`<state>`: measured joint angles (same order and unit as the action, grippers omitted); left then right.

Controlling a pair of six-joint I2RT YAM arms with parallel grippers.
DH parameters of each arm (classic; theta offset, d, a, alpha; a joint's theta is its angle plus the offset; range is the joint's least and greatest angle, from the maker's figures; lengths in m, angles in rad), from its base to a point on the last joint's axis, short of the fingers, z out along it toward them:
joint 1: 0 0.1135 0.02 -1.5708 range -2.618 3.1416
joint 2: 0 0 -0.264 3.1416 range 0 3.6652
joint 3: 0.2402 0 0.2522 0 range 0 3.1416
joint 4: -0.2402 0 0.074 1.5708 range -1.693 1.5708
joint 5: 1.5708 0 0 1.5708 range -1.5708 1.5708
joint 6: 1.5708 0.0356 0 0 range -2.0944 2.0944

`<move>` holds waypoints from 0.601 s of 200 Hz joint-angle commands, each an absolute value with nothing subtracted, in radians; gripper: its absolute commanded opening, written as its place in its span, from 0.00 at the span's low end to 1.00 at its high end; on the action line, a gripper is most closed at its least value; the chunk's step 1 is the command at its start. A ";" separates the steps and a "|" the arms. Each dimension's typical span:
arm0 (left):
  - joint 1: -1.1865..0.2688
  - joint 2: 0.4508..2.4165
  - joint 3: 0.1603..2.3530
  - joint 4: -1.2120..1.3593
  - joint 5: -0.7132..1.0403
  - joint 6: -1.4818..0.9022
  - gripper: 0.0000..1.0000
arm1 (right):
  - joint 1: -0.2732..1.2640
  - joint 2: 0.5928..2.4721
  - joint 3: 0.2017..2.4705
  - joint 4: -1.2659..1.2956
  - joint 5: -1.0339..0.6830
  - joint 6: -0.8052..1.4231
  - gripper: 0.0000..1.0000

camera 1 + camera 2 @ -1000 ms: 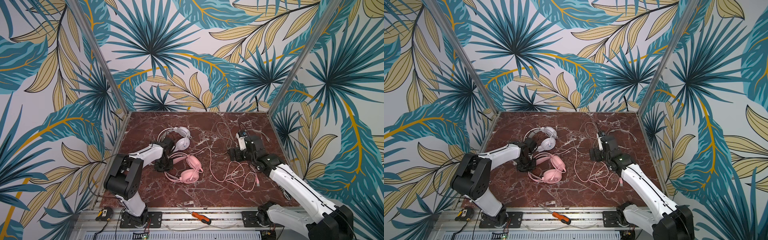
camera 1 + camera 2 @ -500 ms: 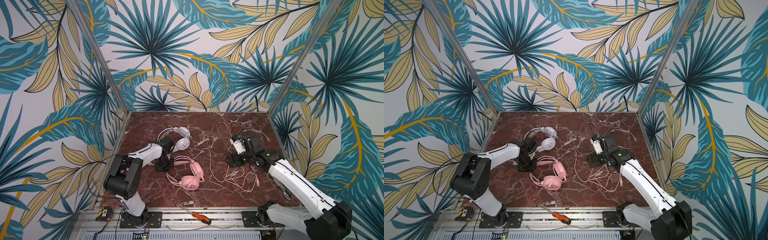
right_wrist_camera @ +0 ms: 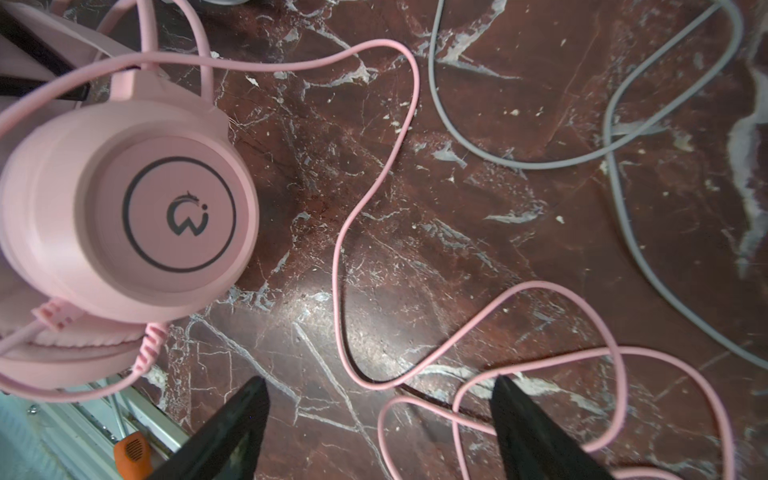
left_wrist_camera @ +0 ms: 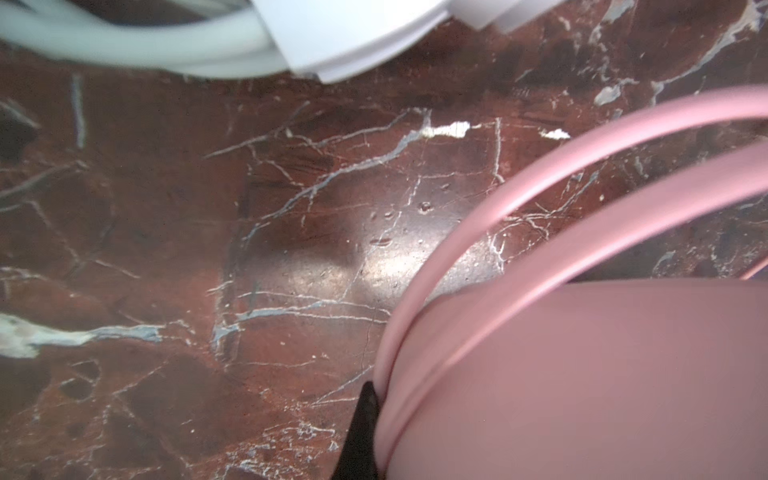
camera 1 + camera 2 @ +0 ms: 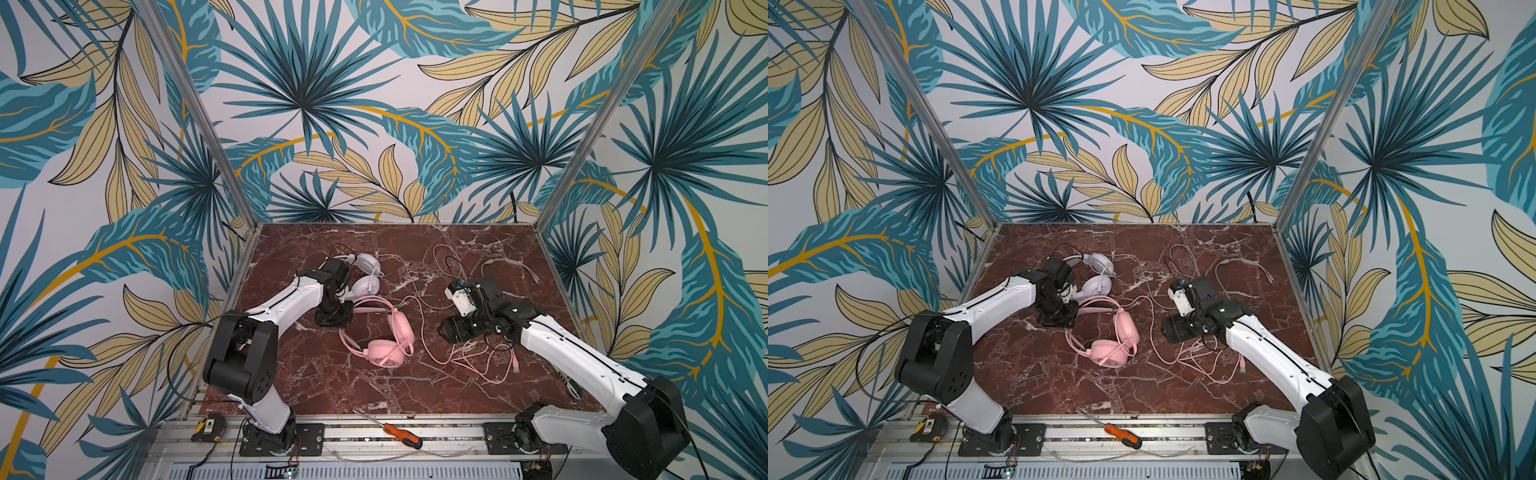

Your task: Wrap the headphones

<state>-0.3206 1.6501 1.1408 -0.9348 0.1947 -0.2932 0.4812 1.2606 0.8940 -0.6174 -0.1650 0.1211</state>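
Note:
The pink headphones (image 5: 386, 353) lie mid-table in both top views, earcups toward the front, headband (image 5: 368, 301) arching back. My left gripper (image 5: 334, 320) is shut on that headband; in the left wrist view one black finger (image 4: 361, 432) presses against the pink band (image 4: 519, 340), and the other finger is hidden behind it. The white headphones (image 5: 368, 266) lie just behind, by the left arm. My right gripper (image 3: 378, 390) hangs open low over loops of the pink cable (image 3: 340, 249), to the right of the pink earcup (image 3: 124, 208), with nothing between its fingers.
The white headphones' grey-white cable (image 5: 440, 257) snakes over the back right of the marble table (image 5: 324, 382) and shows as a grey cable (image 3: 457, 137) in the right wrist view. An orange-handled screwdriver (image 5: 401, 432) and a tape measure (image 5: 208, 428) lie on the front rail. Frame posts flank the table.
The pink headphones have swung round, the earcups sliding to the right. My right gripper came left and down over the pink cable, its jaws narrowing a little. The left gripper stayed at the headband.

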 commanded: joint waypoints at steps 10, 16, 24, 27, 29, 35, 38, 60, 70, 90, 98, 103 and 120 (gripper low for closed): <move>-0.313 1.610 1.170 -0.949 0.276 -0.292 0.00 | 0.507 1.301 0.850 -0.514 -0.190 0.193 0.80; -0.312 1.613 1.175 -0.950 0.282 -0.300 0.00 | 0.511 1.304 0.841 -0.496 -0.192 0.200 0.79; -0.312 1.621 1.181 -0.950 0.295 -0.309 0.00 | 0.515 1.308 0.830 -0.478 -0.192 0.208 0.79; -0.311 1.623 1.184 -0.949 0.300 -0.312 0.00 | 0.516 1.312 0.826 -0.471 -0.191 0.210 0.78; -0.311 1.625 1.185 -0.949 0.305 -0.313 0.00 | 0.517 1.313 0.823 -0.468 -0.192 0.212 0.78; -0.310 1.631 1.189 -0.949 0.317 -0.318 0.00 | 0.519 1.317 0.818 -0.460 -0.192 0.217 0.78; -0.311 1.634 1.191 -0.949 0.320 -0.320 0.00 | 0.520 1.320 0.816 -0.456 -0.192 0.219 0.77; -0.310 1.641 1.199 -0.948 0.319 -0.328 0.00 | 0.536 1.336 0.798 -0.428 -0.196 0.237 0.74; -0.310 1.641 1.201 -0.948 0.316 -0.332 0.00 | 0.544 1.348 0.791 -0.419 -0.195 0.242 0.73; -0.311 1.641 1.207 -0.948 0.328 -0.344 0.00 | 0.551 1.378 0.787 -0.402 -0.196 0.253 0.68; -0.310 1.640 1.210 -0.948 0.336 -0.346 0.00 | 0.555 1.391 0.785 -0.391 -0.199 0.261 0.66; -0.311 1.638 1.209 -0.947 0.337 -0.347 0.00 | 0.557 1.402 0.782 -0.381 -0.203 0.269 0.65; -0.311 1.632 1.206 -0.948 0.335 -0.350 0.00 | 0.564 1.431 0.778 -0.355 -0.213 0.287 0.62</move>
<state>-0.3164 1.6505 1.1736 -0.9470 0.2703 -0.3332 0.5522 1.3956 0.8009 -0.4084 -0.1913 0.2485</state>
